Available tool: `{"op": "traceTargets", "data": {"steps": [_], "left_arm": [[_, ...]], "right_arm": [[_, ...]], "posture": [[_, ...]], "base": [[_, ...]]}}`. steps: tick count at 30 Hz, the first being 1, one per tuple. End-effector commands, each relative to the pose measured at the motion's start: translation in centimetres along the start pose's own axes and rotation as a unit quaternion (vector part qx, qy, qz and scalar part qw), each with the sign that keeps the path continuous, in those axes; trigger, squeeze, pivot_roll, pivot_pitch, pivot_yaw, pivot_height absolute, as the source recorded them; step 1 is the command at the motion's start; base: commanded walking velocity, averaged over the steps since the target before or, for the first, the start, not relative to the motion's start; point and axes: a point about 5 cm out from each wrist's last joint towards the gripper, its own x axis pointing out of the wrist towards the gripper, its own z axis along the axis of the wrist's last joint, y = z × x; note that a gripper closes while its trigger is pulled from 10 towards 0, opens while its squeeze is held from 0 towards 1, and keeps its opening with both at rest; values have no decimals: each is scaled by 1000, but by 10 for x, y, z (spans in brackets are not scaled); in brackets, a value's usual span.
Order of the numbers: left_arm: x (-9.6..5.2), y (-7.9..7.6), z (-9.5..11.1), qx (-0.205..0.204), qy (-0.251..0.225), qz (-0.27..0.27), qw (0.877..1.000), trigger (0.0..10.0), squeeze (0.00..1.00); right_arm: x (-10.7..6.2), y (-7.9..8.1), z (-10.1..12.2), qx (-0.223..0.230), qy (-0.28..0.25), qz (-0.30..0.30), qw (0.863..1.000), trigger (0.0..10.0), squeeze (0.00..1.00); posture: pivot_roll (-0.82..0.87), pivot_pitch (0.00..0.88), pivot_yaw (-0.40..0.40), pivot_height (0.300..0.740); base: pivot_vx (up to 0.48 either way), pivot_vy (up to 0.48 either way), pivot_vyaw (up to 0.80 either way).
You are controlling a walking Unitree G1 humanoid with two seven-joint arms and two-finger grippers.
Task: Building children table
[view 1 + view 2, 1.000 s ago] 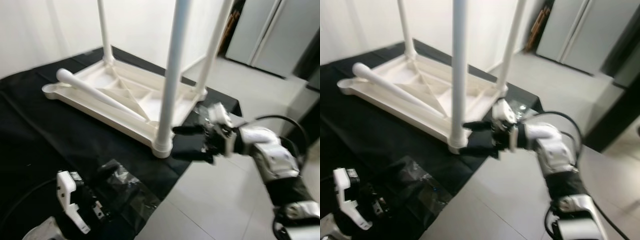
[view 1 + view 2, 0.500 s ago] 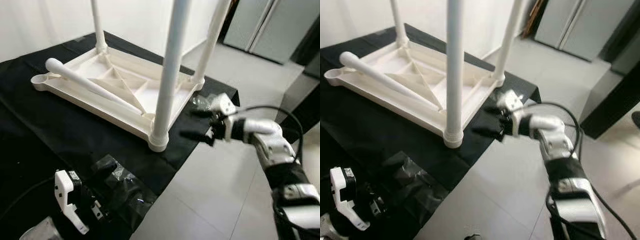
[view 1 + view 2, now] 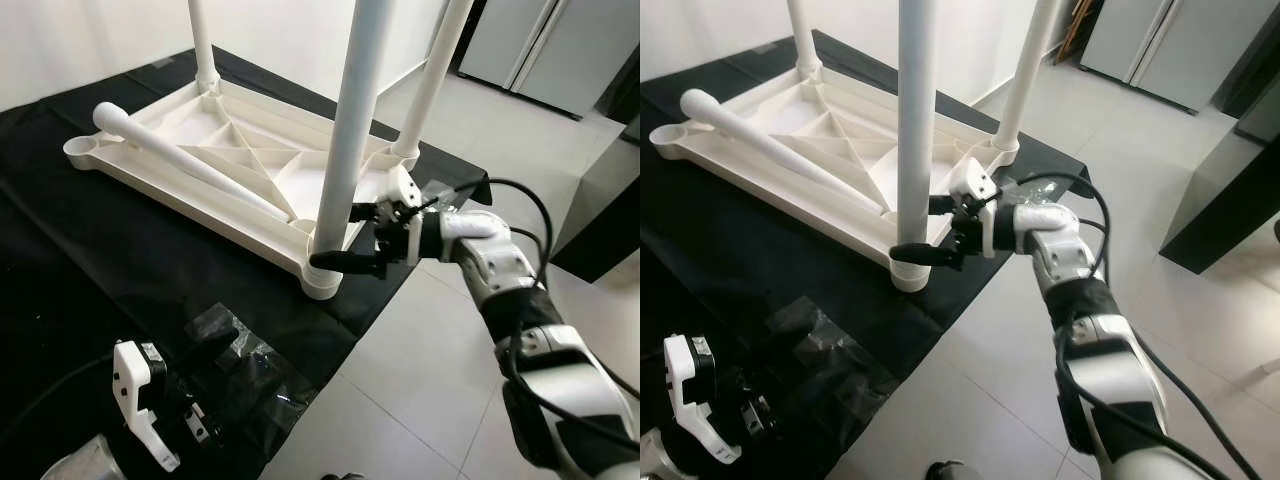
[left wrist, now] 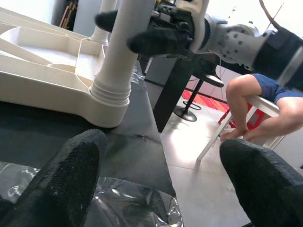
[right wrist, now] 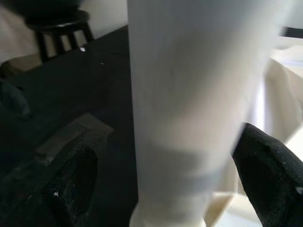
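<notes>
Three legs stand upright from the white children's table (image 3: 230, 165), which lies upside down on a black cloth (image 3: 90, 270) spread over a raised table top. A fourth leg (image 3: 185, 165) lies loose across the underside of the tabletop, its rounded end near the far-left corner socket. I see the nearest leg (image 3: 350, 130) screwed into the corner that sits closest to the cloth's edge. My right gripper (image 3: 365, 240) is at that leg, low down just above its base collar: one black finger reaches past each side of the white tube, and the right wrist view shows the tube between the two fingers with a gap on either side, so the fingers are spread and not clamped. My left gripper (image 4: 156, 170) hangs low near the front of the cloth, its two fingers held wide apart over a crumpled clear plastic bag (image 3: 250, 375). Through the left wrist camera I can make out a person's bare legs (image 4: 251, 109) on a white chair beyond the cloth.
</notes>
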Motion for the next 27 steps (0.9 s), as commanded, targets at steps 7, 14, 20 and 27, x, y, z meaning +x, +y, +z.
{"op": "traceTargets", "data": {"steps": [7,14,20,27], "left_arm": [[0,-6,1,-4,10,-10,1000,10000,0],[0,-6,1,-4,11,-12,1000,10000,0],[0,-4,0,-6,13,-15,1000,10000,0],[-3,1,1,-6,15,-13,1000,10000,0]], "right_arm": [[4,-5,16,-38,19,58,997,0,0],[-7,-5,14,-41,36,72,996,0,0],[-27,-4,3,-56,55,9,997,0,0],[31,68,-71,159,56,-357,919,0,0]], "posture": [[15,194,-118,740],[8,192,-119,740],[-20,181,-120,740],[-21,187,-93,740]], "base": [[0,0,0],[0,0,0],[0,0,0],[0,0,0]]}}
